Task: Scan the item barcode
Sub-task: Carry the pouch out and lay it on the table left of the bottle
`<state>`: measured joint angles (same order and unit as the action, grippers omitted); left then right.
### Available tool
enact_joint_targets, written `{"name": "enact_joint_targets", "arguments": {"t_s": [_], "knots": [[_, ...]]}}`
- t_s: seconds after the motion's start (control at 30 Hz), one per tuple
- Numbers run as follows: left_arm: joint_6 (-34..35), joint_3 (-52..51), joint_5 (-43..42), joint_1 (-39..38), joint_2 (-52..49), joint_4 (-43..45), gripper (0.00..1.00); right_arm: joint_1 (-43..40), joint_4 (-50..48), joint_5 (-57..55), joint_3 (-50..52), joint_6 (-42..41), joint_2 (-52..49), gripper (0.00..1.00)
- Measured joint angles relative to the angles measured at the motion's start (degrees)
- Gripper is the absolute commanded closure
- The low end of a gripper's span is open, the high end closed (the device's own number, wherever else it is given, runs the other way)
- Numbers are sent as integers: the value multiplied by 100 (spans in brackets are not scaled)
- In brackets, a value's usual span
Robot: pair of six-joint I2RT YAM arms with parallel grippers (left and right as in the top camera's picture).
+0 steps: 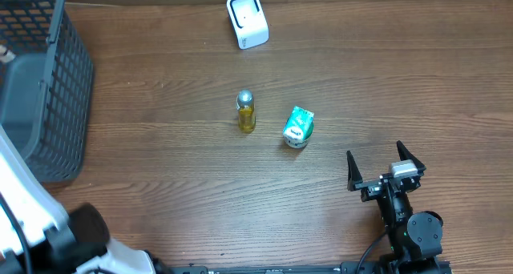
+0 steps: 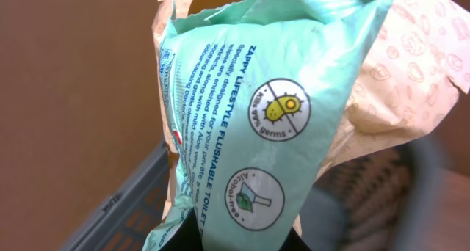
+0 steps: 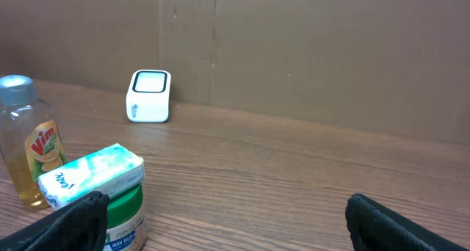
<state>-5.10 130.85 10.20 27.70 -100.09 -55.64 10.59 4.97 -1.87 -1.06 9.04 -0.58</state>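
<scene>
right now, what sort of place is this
Probably a mock checkout set up on a wooden table: a small white barcode scanner stands at the back, a grey basket sits at one side, and there are groceries like a yellow bottle and a teal packet.

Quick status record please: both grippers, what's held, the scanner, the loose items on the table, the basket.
left gripper: appears shut on green wipes packet, held up with basket mesh below
behind packet: beige printed pouch; whether gripped too, cannot tell
right gripper: open, empty, near table edge
scanner: white, far side of table
table centre: yellow bottle, upright; beside it green tub with teal pack on top
basket: grey, far left
</scene>
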Motion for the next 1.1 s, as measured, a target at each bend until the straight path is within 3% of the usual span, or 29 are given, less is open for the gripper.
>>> {"name": "enact_joint_targets", "arguments": {"t_s": [0.13, 0.23, 0.37, 0.43, 0.6, 0.73, 1.1], "knots": [[201, 50, -127, -649, 621, -511, 94, 0, -4, -2, 0, 0, 0, 0], [457, 129, -175, -1429, 866, -1416, 95, 0, 0, 0, 0, -4, 0, 0], [916, 83, -210, -2345, 728, -2872, 96, 0, -7, -2, 0, 0, 0, 0], [1088, -72, -232, -2780, 538, -3040, 96, 2, -4, 0, 0, -2, 0, 0], [1368, -1733, -153, -3491, 66, -2575, 95, 0, 0, -2, 0, 0, 0, 0], [1515, -3582, 260, -3932, -76, -1274, 93, 0, -4, -2, 0, 0, -4, 0], [1528, -5639, 782, -4113, -96, 656, 91, 0, -2, -2, 0, 0, -4, 0]]}}
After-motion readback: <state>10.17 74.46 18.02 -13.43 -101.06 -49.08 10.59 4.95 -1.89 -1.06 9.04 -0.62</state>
